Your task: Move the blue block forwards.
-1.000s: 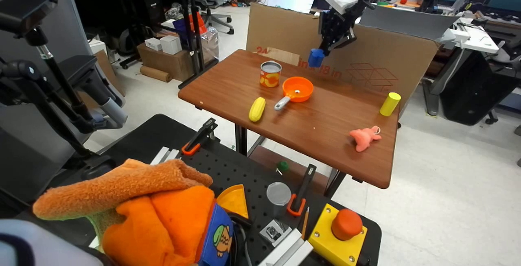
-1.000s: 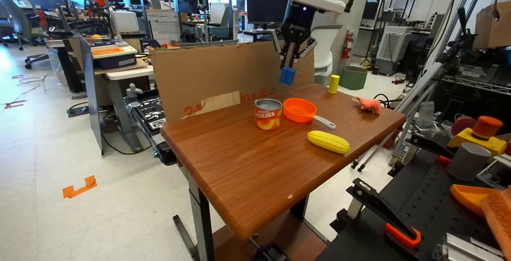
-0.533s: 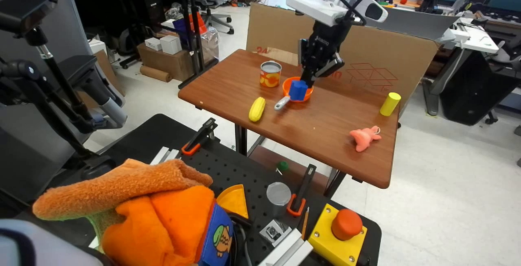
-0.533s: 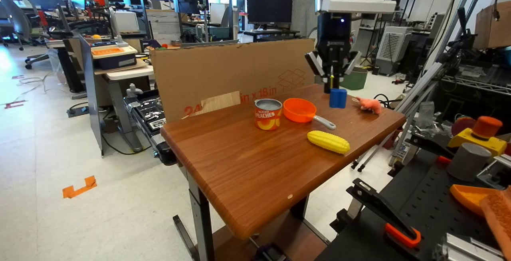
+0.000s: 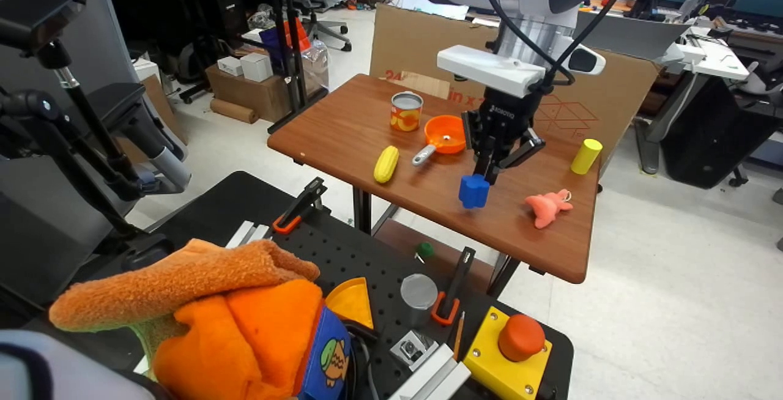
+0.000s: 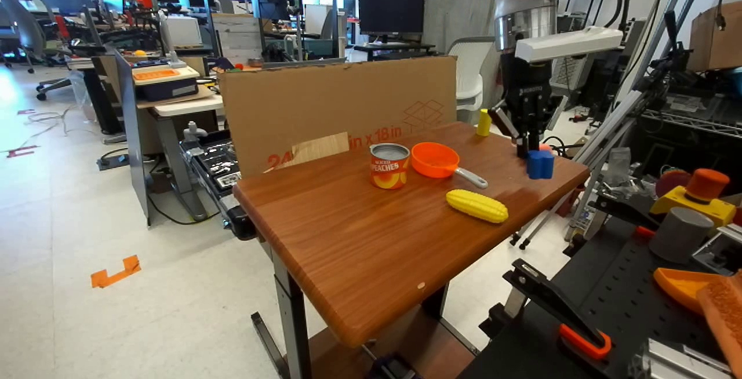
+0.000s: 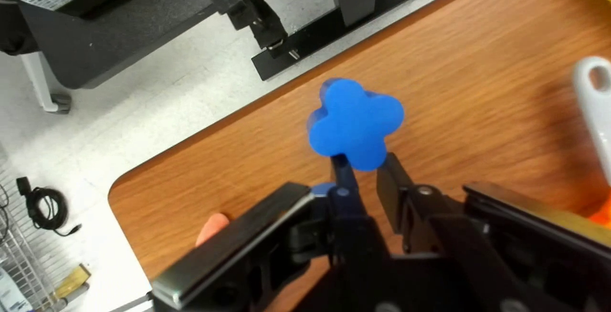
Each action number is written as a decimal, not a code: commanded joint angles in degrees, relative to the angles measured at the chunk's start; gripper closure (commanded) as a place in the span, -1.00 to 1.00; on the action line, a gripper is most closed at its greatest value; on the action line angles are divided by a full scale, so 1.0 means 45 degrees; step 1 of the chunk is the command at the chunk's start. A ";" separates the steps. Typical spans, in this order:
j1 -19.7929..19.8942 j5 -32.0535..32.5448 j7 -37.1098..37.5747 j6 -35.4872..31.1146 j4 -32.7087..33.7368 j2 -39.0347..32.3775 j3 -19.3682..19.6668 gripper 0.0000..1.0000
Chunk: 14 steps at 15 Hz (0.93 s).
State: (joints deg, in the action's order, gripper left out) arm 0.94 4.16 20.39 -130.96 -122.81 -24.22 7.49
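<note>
The blue block [image 5: 473, 192] is bright blue with rounded lobes, flower-shaped from above. It shows in both exterior views [image 6: 540, 166] and in the wrist view [image 7: 355, 119]. My gripper [image 7: 364, 163] points down and is shut on one lobe of it, a finger on either side. The rest of the block sticks out past the fingertips. In an exterior view my gripper [image 5: 487, 175] holds it over the front part of the brown table [image 5: 391, 204], between the bowl and the pink toy. I cannot tell how far the block is above the tabletop.
An orange bowl [image 5: 451, 126] with a grey handle, a peaches can [image 5: 407, 112] and a yellow corn [image 5: 386, 164] stand to one side. A pinkish-red toy [image 5: 546, 207] and a yellow cylinder [image 5: 586, 156] lie toward the other end. A cardboard sheet [image 6: 336, 101] borders the back.
My gripper has carried the blue block from high at the back of the table, past the bowl, down to the front near the pink toy. The other objects have not moved.
</note>
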 commanded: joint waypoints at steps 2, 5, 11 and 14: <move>-0.0103 0.1111 -0.0379 -0.2038 -0.1047 0.0226 0.0427 0.91; -0.0164 0.1552 -0.0458 -0.2327 -0.1424 0.0257 0.0604 0.10; -0.0151 0.0825 -0.2082 -0.2174 -0.2919 0.1948 -0.0511 -0.76; -0.0169 -0.0422 -0.3191 -0.2554 -0.3881 0.3846 -0.1651 -1.00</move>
State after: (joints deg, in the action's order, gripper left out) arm 0.52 7.39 11.06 -140.72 -134.21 -16.66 3.58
